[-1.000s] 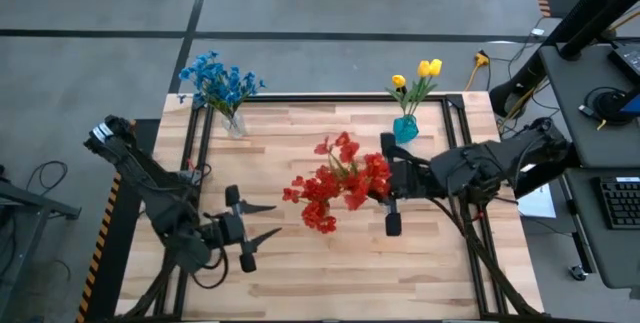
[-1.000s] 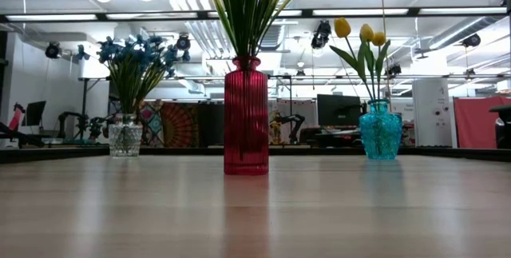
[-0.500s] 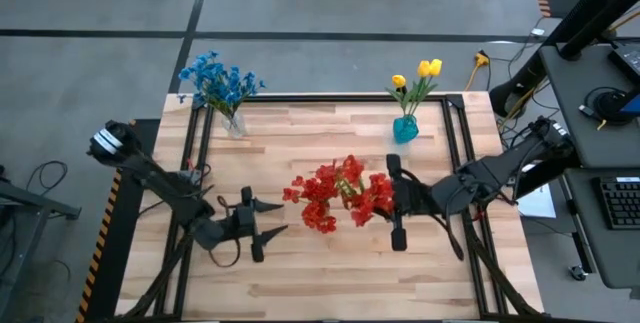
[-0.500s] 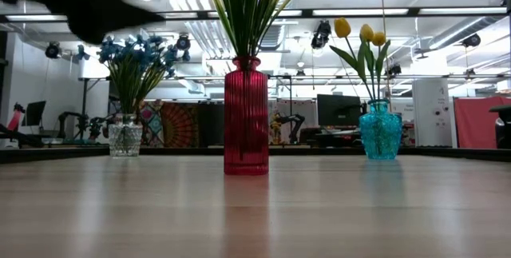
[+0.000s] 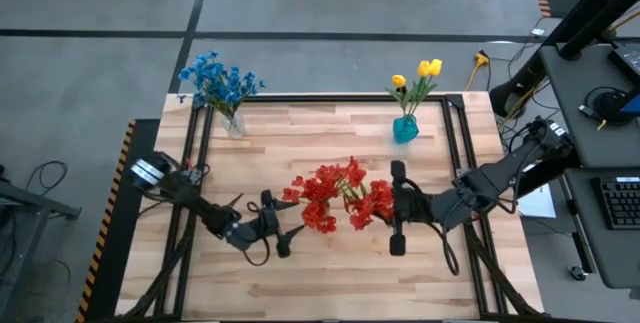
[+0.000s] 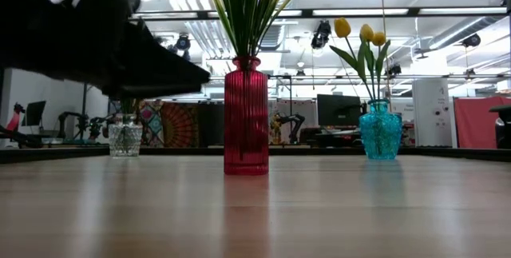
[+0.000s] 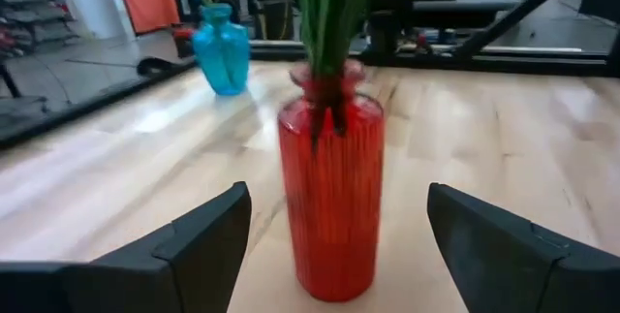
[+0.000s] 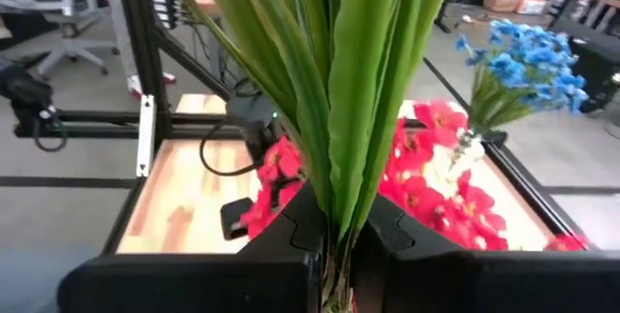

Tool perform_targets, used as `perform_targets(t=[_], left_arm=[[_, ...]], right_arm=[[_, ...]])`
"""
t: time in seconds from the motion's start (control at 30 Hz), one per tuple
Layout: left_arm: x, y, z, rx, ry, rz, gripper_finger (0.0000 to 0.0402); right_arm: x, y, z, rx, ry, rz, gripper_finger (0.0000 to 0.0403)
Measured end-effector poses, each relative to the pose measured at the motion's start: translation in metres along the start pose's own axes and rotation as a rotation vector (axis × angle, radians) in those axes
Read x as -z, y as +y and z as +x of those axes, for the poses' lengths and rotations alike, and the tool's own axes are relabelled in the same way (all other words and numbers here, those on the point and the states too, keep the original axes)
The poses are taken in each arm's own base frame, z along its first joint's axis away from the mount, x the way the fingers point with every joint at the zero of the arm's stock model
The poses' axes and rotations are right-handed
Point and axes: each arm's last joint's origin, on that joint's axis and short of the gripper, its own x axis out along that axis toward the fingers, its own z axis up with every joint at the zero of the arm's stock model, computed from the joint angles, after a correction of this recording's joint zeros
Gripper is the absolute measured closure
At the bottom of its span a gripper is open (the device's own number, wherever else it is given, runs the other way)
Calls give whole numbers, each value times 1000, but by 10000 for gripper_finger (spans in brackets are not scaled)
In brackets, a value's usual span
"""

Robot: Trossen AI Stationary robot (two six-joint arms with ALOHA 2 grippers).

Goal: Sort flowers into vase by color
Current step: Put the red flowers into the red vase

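Observation:
Red flowers (image 5: 335, 195) stand in a ribbed red vase (image 6: 246, 114) at the table's middle; in the high view their heads hide the vase. My right gripper (image 5: 380, 207) reaches in from the right and is shut on the green stems of a separate red bunch. My left gripper (image 5: 290, 231) is open, left of the vase and pointing at it. In the left wrist view the red vase (image 7: 329, 197) stands ahead of the open fingers, untouched. Blue flowers (image 5: 220, 81) fill a clear vase (image 5: 234, 123) at the far left. Yellow buds (image 5: 418, 75) stand in a teal vase (image 5: 405, 128) at the far right. My right gripper pinches the bundle of green stems and leaves (image 8: 336, 240) between its two fingers (image 8: 291, 231), above the vase's mouth. It comes in level from the table's right, with the fingers across the upright stems. The stems' lower ends are outside the red vase.
The left gripper (image 6: 120, 42) shows dark in the low view's upper left, in front of the blue flowers. Black frame rails (image 5: 455, 163) run along the table's sides. Bare wood (image 5: 330, 273) lies toward the near edge. A desk with a keyboard (image 5: 620, 203) stands right of the table.
My left gripper has moved toward the table's right, closing on the red vase, and has come into the low view. My right gripper has shifted slightly toward the near edge, and the held red flower heads have moved with it.

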Motion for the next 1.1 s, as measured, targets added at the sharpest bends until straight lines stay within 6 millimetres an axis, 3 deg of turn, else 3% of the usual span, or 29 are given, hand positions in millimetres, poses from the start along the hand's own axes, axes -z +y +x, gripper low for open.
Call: perform_targets(t=[0.3,0.47,0.63,1.1], left_arm=[[15,12,25,58,-45,-98,106],[21,15,31,63,-34,-85,106],[22,17,35,81,-44,-84,106],[20,22,43,108,-51,-73,106]], right_arm=[[9,10,-9,27,53,14,385],[10,22,-19,-18,46,29,385],[13,28,-25,48,25,16,385],[32,31,-20,91,36,14,385]])
